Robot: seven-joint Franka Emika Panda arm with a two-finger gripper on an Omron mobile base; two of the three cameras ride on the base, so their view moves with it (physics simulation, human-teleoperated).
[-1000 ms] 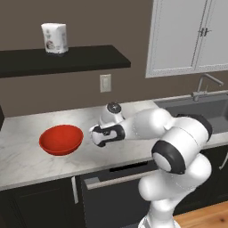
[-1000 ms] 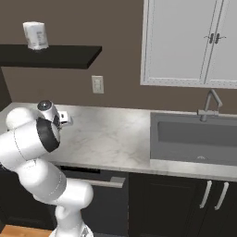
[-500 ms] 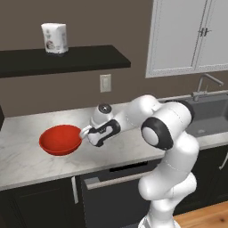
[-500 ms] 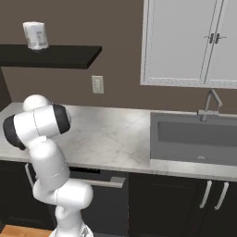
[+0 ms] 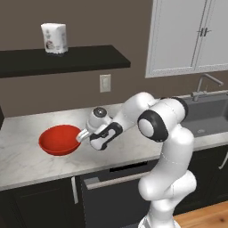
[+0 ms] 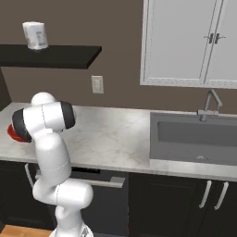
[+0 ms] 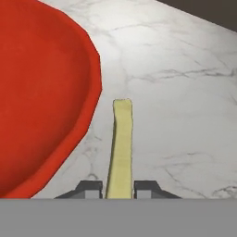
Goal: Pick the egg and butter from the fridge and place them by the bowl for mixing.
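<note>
Two claw (image 7: 119, 187) tips clamped on butter (image 7: 120, 148) stick, hovering over marble bench (image 7: 185, 92) just beside red bowl (image 7: 37, 92) rim.

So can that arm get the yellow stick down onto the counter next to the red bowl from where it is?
Probably yes. The gripper holds the butter just beside the bowl rim, and the marble counter below it looks bare.

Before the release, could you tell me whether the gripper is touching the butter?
Touching. In the hand view the gripper has a fingertip pressed against each side of the yellow butter, with no gap, beside the red bowl.
</note>
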